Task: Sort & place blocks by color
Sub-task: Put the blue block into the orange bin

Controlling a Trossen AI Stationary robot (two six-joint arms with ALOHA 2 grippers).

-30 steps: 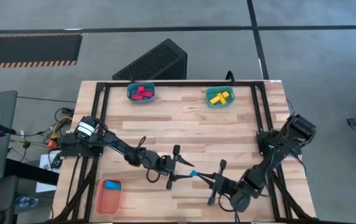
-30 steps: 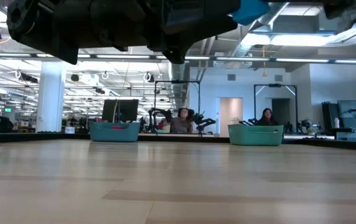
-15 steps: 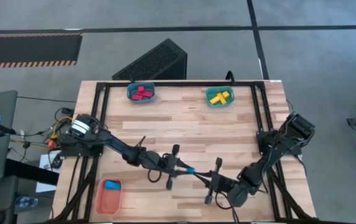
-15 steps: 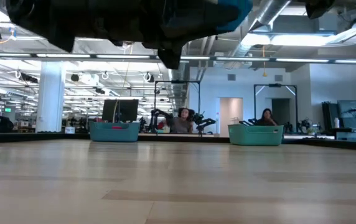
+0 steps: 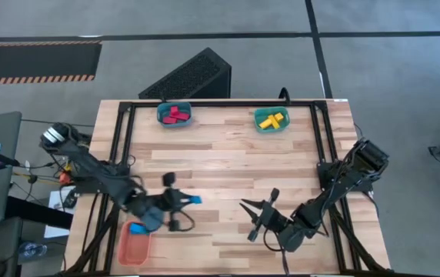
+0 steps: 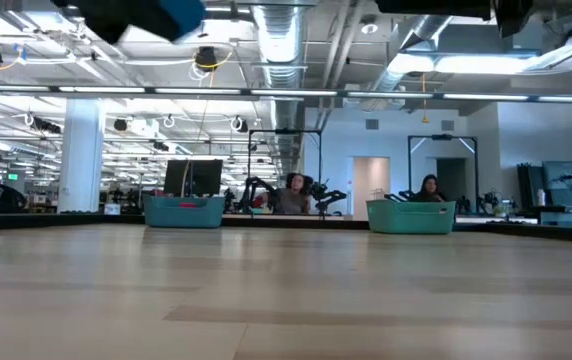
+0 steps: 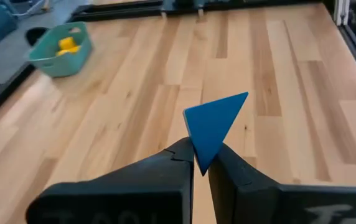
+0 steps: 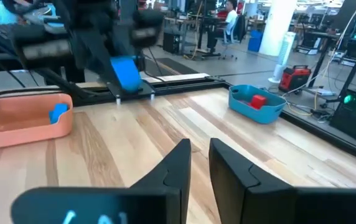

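Left gripper (image 5: 180, 201) raised, fingers pinched closed, right gripper (image 5: 252, 216) fingers spread

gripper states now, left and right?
Left gripper: shut on blue block, near the orange bin.
Right gripper: open, empty, above the table.

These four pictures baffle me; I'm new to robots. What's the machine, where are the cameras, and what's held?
Two dark robot arms work at a wooden table. One camera looks straight down, one sits at tabletop height, and one rides on each wrist. The left hand grips a blue block above the table, near the orange bin, which holds another blue block. The right hand holds nothing. At the far edge, one teal bin holds red blocks, the other yellow ones.
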